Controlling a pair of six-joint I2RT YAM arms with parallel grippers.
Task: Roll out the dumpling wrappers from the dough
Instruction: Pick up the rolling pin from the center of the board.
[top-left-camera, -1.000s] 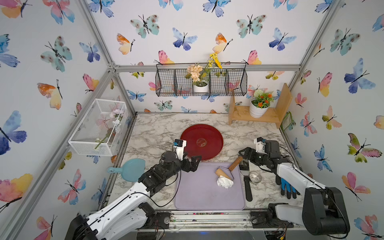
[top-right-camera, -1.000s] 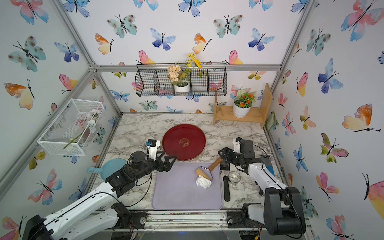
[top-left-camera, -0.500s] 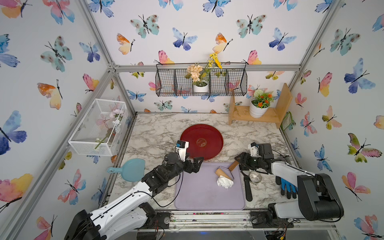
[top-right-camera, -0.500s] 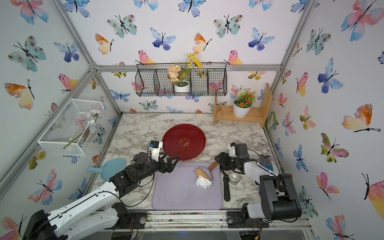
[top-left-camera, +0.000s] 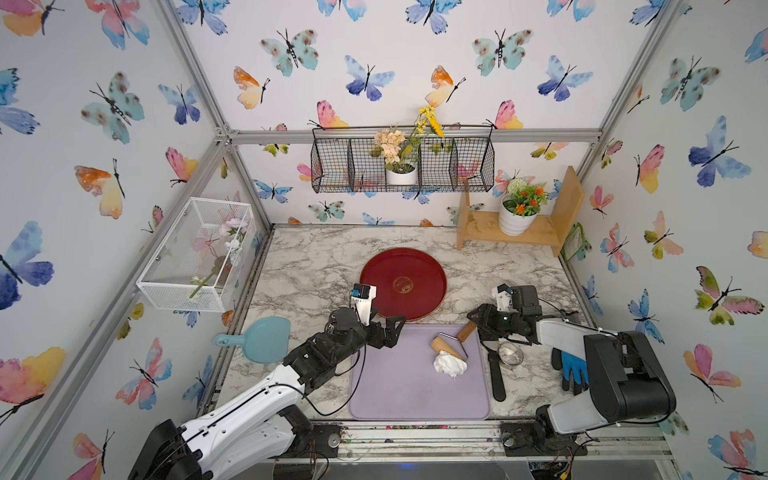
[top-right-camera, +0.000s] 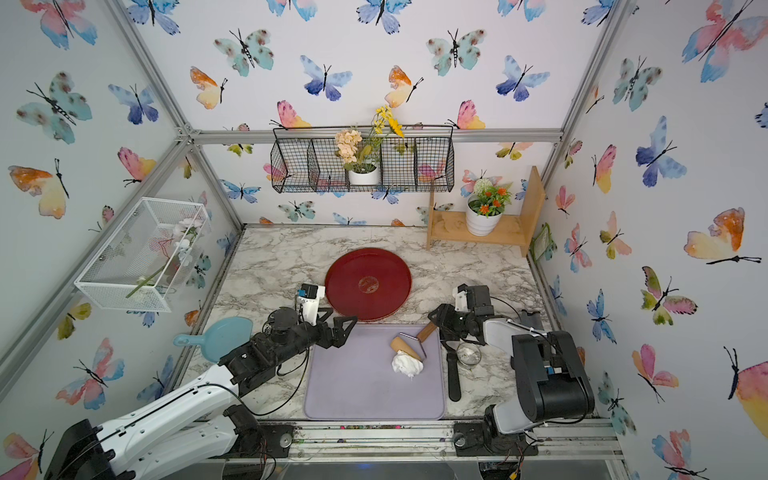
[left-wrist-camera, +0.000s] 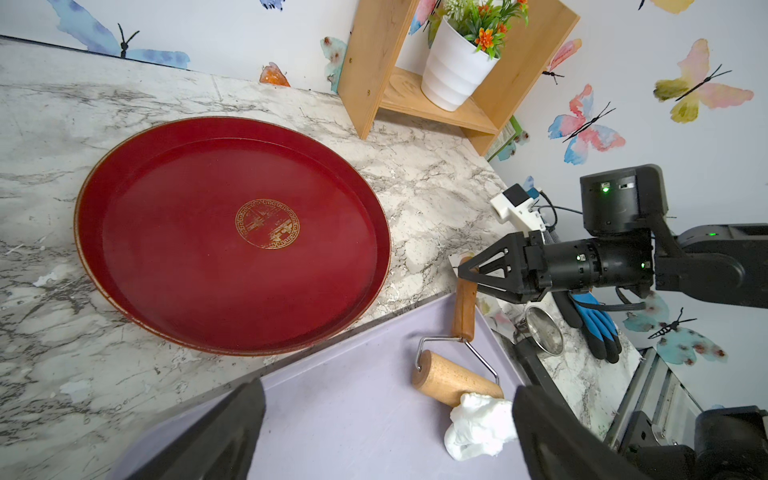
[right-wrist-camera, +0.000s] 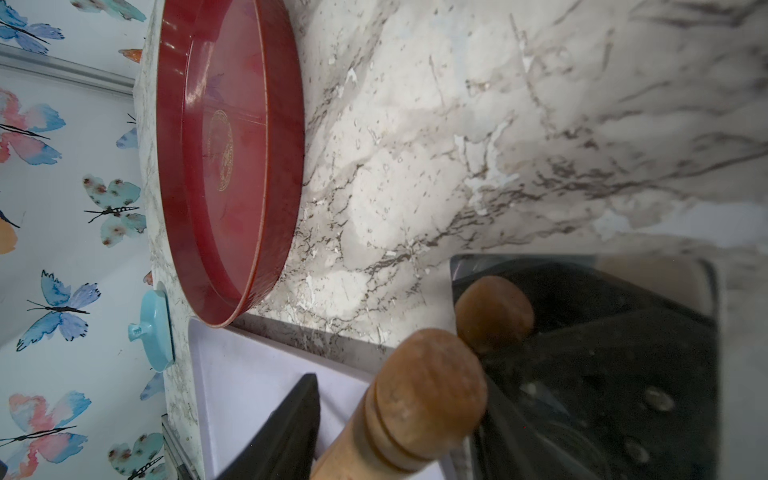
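Dough lump on the mat, roller handle between the right gripper's jaws

The dough lay lumped on the lavender mat, touching the wooden roller. The left gripper hung released over the mat's far edge. The right gripper straddled the roller's handle; whether it gripped could not be told. Beyond sat the red tray.

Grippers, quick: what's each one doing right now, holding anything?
Left gripper: open, holding nothing.
Right gripper: jaws straddle the wooden roller's handle; cannot tell whether they are clamped on it.
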